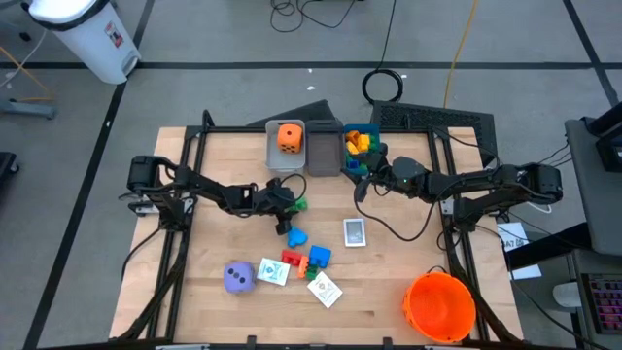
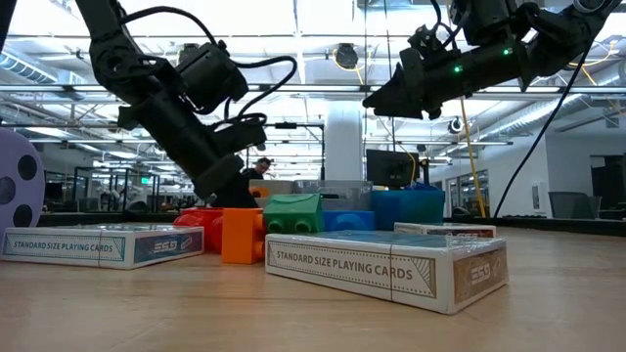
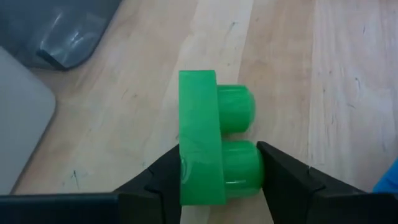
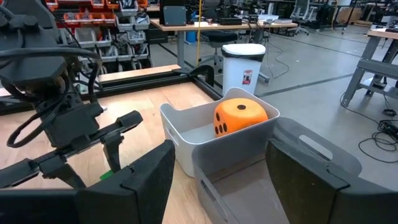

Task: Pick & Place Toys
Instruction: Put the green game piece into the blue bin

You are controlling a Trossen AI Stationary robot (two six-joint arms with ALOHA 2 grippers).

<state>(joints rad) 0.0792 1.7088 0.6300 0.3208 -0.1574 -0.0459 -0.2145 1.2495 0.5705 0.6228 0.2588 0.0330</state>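
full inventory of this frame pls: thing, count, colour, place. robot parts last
green block: 1, green, table centre, between the left gripper's fingers
orange die: 1, orange, in the leftmost bin
bins: 3, grey and blue, back edge of the table; rightmost holds mixed blocks
blue blocks: 2, blue, front centre
red block: 1, red, beside the blue ones
purple die: 1, purple, front left
card packs: 3, white, one centre right, two at the front
bucket: 1, orange, front right corner
waste bin: 1, white, on the floor behind the table
left gripper: closing around the green block
right gripper: open, empty, hovering by the bins
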